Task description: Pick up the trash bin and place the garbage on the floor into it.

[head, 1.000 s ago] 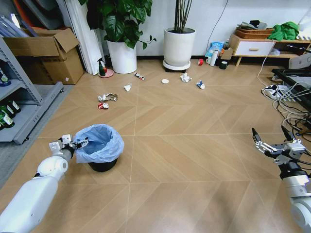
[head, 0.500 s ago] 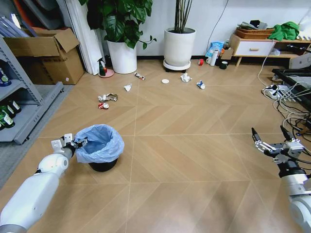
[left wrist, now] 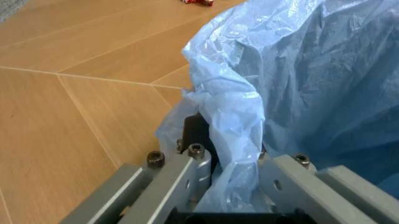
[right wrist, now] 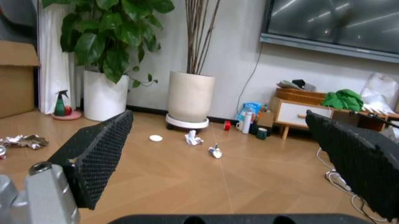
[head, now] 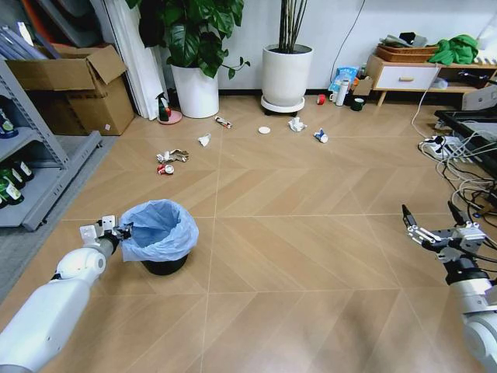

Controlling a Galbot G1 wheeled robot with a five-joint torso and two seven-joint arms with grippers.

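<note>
The trash bin, black with a puffy light-blue bag, stands on the floor at near left. My left gripper is at its left rim; in the left wrist view its fingers straddle the black rim and pinch the bag. Garbage lies farther off: crumpled wrappers, a red can, a paper wad, a white lid, another wad and a blue-white packet. My right gripper hangs open at near right, holding nothing.
Two white plant pots stand at the back wall, with a green spray bottle beside them. A cardboard box and a metal shelf line the left. Cables spread on the right, near a low cabinet.
My left gripper has shifted slightly at the bin's rim and the bag's left edge is drawn in a little. The bin stays on the floor. The right arm has not moved.
</note>
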